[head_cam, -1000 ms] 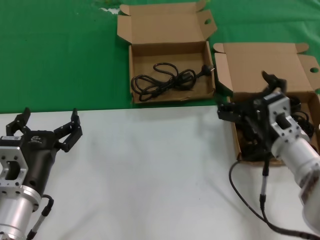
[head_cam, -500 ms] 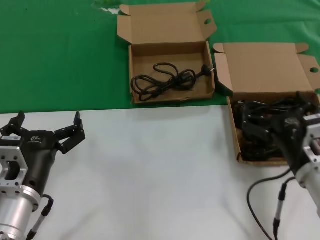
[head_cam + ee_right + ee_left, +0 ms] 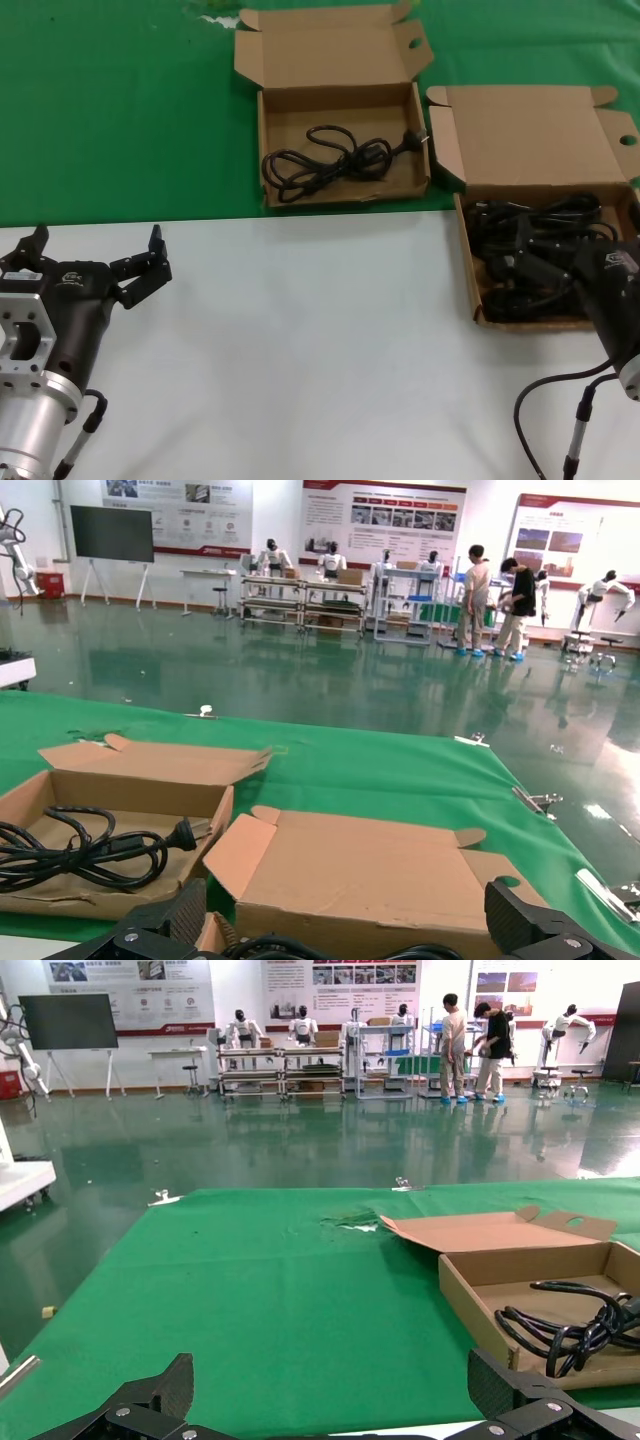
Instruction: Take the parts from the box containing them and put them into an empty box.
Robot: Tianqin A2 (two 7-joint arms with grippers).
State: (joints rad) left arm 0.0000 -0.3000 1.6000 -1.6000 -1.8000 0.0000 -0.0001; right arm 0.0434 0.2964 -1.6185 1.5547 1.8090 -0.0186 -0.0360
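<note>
**Right gripper over the full box, left arm idle at the near-left corner**

Two open cardboard boxes sit on the bench, one on the green cloth (image 3: 110, 110) that covers the far part, the other with its tray mostly on the white top (image 3: 300, 350). The squarer box (image 3: 342, 190) lies near the middle of the far side, its lid folded back flat. One cord (image 3: 335, 160) lies in its tray, a loose black loop with the plug toward the tray's right wall. The same cord shows in the left wrist view (image 3: 570, 1325) and the right wrist view (image 3: 85, 855).

The wide box (image 3: 470, 270) stands at the right edge of the bench, touching or nearly touching the squarer box's right flap; its tray crosses the line where cloth meets white top. Its broad lid (image 3: 530, 135) leans back, and in the right wrist view that lid (image 3: 360, 865) fills the foreground. A tangle of black cords (image 3: 545, 215) fills the tray.

The right gripper (image 3: 520, 262) hovers above this tray, over the cords. Its fingers are spread: the right wrist view shows both tips, one at each side (image 3: 525, 915), wide apart over the cords. Whether any cord lies between them I cannot tell.

The left gripper (image 3: 95, 258) hovers over the white top at the near-left corner, well apart from both boxes, fingers (image 3: 148, 262) spread and holding nothing.
</note>
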